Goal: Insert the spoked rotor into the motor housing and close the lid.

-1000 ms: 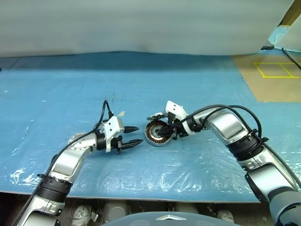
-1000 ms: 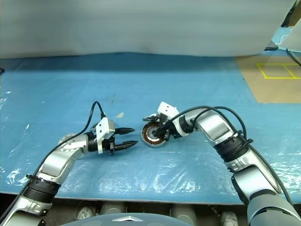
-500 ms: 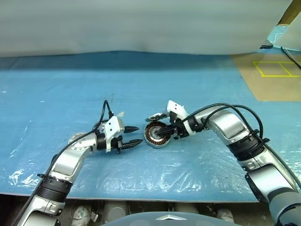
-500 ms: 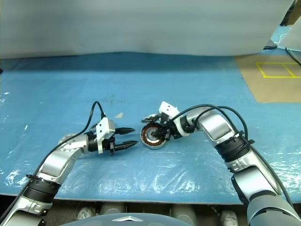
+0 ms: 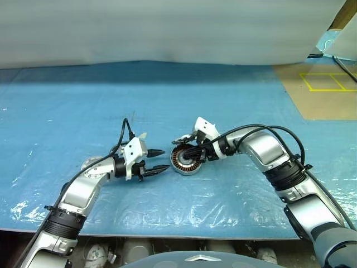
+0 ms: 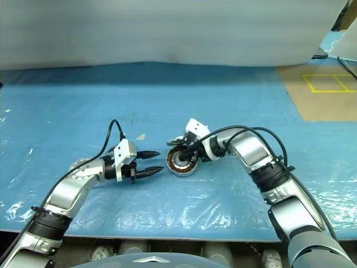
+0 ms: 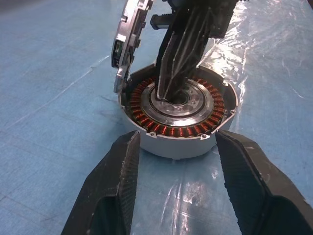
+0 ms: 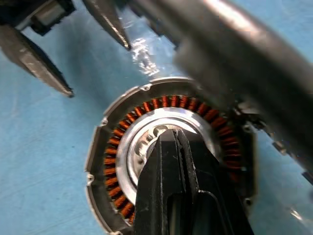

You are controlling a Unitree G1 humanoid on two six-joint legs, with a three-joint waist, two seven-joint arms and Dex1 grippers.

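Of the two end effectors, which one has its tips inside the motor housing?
The right end effector: its shut black fingers reach down into the centre of the motor housing, within the copper windings. The left end effector stands open beside the housing, apart from it.

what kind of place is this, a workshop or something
Probably a robot test or assembly bench, not a home. A table covered in blue plastic sheet holds a motor housing with copper windings, a plain white backdrop hangs behind, and yellow tape squares mark the brown board at the far right.

Both head eyes look forward and down from well above. Each wrist camera sits close, facing the motor housing (image 7: 177, 115); all four views share it.
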